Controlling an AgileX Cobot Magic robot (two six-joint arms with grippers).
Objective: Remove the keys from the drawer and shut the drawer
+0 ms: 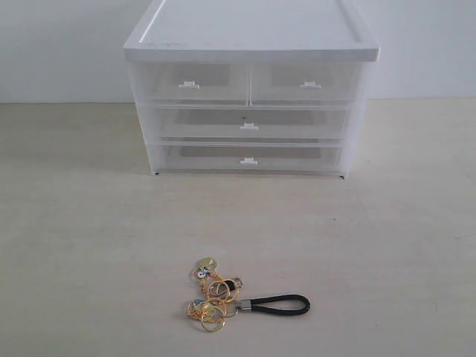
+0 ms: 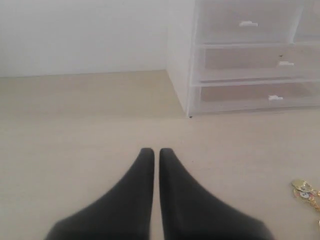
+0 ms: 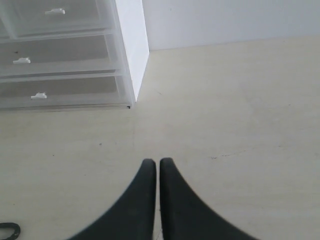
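Pale tabletop (image 1: 89, 245) holds the keys (image 1: 216, 297), the drawer (image 1: 249, 158) looks shut, both jaws are pressed together, so you should touch nothing.

The left end effector (image 2: 156, 150) and right end effector (image 3: 158, 161) show black, tapering, apparently smooth fingers (image 2: 132, 200).

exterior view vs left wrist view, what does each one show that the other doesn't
Only the exterior view: the black braided loop strap of the gold-coloured key bunch, and the flat top of the white plastic cabinet.
Only the left wrist view: the black left hand, shut and holding nothing, and the cabinet's side wall.
Both: the lowest translucent white plastic drawer, closed, the beige tabletop, and at least one gold charm of the bunch.
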